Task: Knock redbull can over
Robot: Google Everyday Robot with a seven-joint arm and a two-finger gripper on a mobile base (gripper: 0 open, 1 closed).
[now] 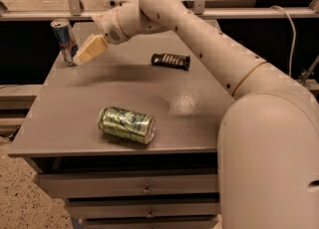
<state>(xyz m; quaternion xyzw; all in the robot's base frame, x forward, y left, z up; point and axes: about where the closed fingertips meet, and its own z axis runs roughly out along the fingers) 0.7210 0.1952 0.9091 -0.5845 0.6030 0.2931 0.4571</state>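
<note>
redbull can [64, 40] standing | hand [83, 57] just beside its lower half

matt cream plastic gripper [82, 56] by the shiny metal redbull can [64, 40]; smooth matt grey table [194, 104]; glossy green can [126, 124]

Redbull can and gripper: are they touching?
Cannot tell. In the camera view the gripper meets the redbull can low down with no visible gap, but depth is unclear.

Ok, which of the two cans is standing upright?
The slim blue-and-silver redbull can, at the far left corner of the table, with the gripper right beside it. The wider green can lies on its side near the front edge.
</note>
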